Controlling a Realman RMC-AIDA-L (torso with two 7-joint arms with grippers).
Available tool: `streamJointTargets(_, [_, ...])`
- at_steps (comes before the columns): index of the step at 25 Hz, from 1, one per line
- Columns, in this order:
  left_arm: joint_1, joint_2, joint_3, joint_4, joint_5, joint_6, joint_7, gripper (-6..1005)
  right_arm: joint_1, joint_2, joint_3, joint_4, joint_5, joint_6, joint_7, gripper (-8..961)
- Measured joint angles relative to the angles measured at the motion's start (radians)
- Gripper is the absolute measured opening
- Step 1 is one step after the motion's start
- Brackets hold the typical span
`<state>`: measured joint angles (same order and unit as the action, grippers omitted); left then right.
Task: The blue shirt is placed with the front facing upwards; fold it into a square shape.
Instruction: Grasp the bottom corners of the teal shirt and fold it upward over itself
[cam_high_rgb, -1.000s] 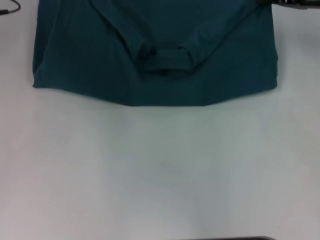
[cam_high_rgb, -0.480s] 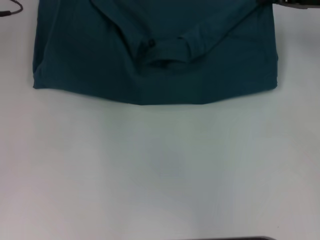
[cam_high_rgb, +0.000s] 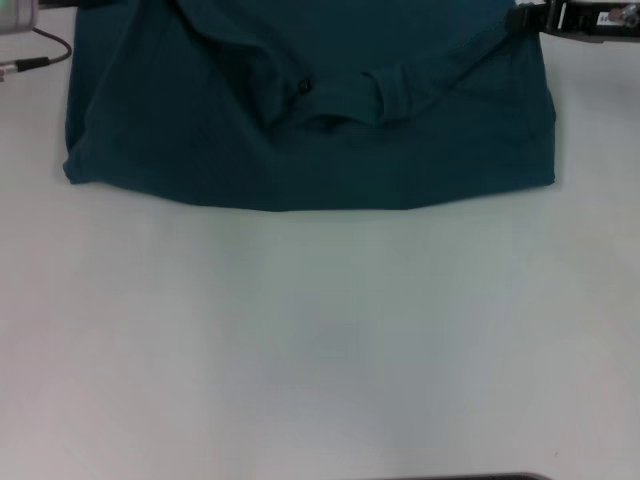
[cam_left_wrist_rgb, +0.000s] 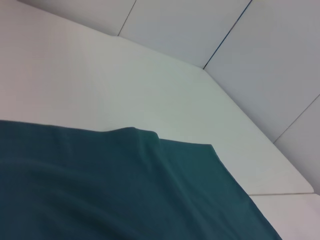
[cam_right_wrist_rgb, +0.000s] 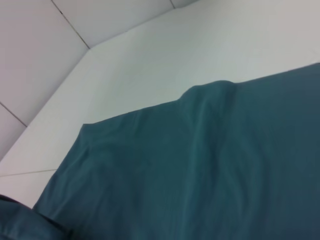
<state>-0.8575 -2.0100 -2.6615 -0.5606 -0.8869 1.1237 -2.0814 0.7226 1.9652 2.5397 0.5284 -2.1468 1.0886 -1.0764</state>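
The large dark teal-blue cotton short-sleeved shirt (cam_high_rgb: 310, 110) lies on the flat white table (cam_high_rgb: 320, 340) at its far side, folded so that its ribbed round collar (cam_high_rgb: 335, 100) sits on top near the middle, with a small dark dot just beside the collar. Its near edge runs almost straight across the table, dipping slightly in the centre, and both near corners lie flat on the surface. The chest print does not show; only plain teal cloth faces up.

The right gripper (cam_high_rgb: 535, 17) shows as black and silver parts at the far right corner of the shirt, touching the cloth where a raised fold runs from there toward the collar. Its fingers are nearly closed and most likely grip the cloth. The left gripper (cam_high_rgb: 15, 12) shows only as a pale grey corner just beside the far left edge of the shirt, with a thin dark cable (cam_high_rgb: 40, 55) looping from it above the table; the state of its fingers cannot be told.

Both wrist views show rumpled teal cloth on the white table, with pale grey panelled walls (cam_left_wrist_rgb: 200, 30) beyond it.
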Motion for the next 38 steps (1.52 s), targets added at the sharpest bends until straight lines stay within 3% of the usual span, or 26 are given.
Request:
streamJointTargets(13, [0.014,-0.027,0.0,0.001,0.001,-0.032,0.002,12,0.002,0.029,-0.004,-0.034,0.0,-0.065,-0.023,103])
streamJointTargets(20, [0.024,-0.036,0.0,-0.008,0.0,-0.048,-0.01,13,0.01,0.032,-0.037,-0.043,-0.005,-0.102,-0.025,106])
streamJointTargets(23, [0.027,-0.042,0.0,-0.009,0.0,-0.053,-0.01,148,0.011,0.033,-0.055,-0.044,-0.005,-0.113,-0.022,107])
streamJointTargets(33, [0.031,-0.051,-0.007,-0.021,0.0,-0.046,-0.011,552,0.003,0.031,-0.057,-0.034,-0.003,-0.112,-0.023,529])
streamJointTargets(38, [0.062,-0.083,0.002,-0.119,-0.033,-0.007,-0.011,763,-0.011,0.027,-0.051,0.01,0.0,-0.076,-0.027,640])
